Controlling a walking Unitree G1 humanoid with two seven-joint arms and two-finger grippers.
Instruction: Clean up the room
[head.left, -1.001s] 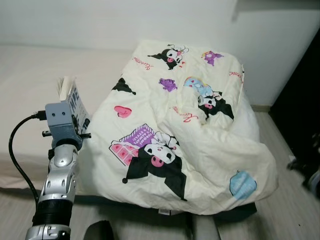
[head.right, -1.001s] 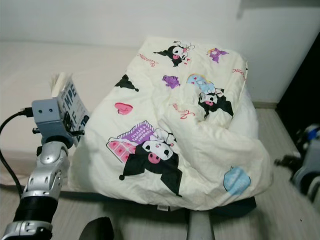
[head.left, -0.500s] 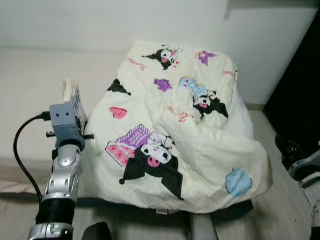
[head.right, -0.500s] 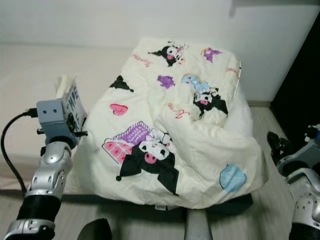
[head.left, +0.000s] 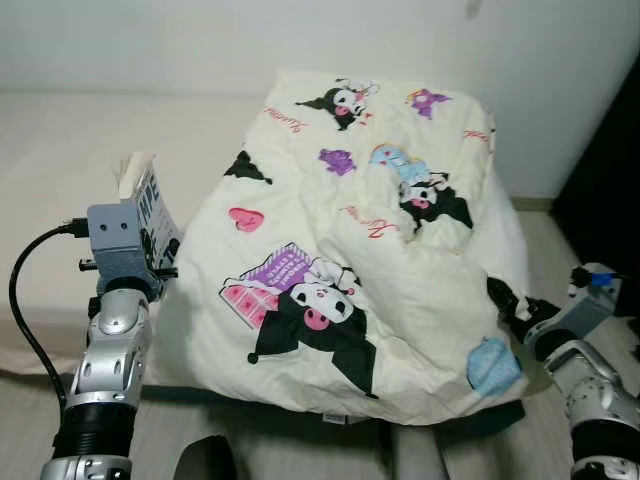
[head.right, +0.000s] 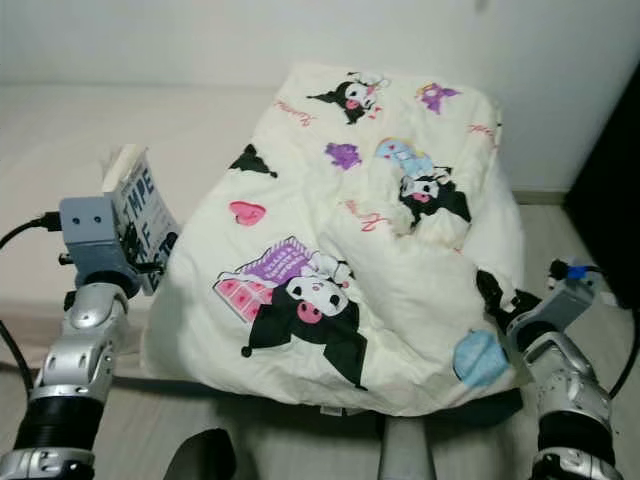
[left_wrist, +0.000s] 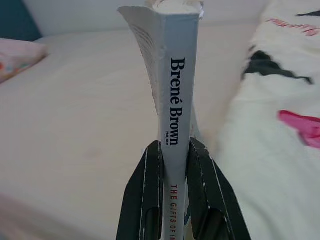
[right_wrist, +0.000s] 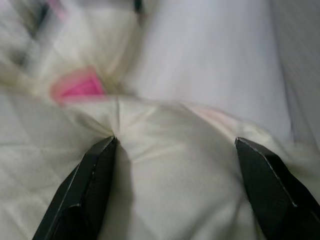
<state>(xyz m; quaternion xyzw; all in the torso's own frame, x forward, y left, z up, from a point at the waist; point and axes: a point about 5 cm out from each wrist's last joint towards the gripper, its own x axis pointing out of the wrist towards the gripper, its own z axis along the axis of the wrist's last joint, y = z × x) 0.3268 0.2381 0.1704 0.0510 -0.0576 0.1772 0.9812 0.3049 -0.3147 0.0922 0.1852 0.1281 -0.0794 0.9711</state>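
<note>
Your left gripper (left_wrist: 175, 197) squeezes the book (left_wrist: 172, 90) upright beside the blanket (head.left: 360, 260), so it can't drop. Your right gripper (right_wrist: 175, 185) spreads wide at the blanket's corner, probably to grab it.

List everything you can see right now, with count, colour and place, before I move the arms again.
Comforter: one, cream with black, pink and purple cartoon prints, rumpled across the bed's right half.
Mattress: one, pale beige, bare on the left.
Book: one, grey spine, upright over the mattress.
Wall: white, behind the bed.
Floor: light wood, at the bed's foot.
Left pincer: black fingers shut on the book's spine.
Right pincer: black fingers open, at the comforter's right edge.
</note>
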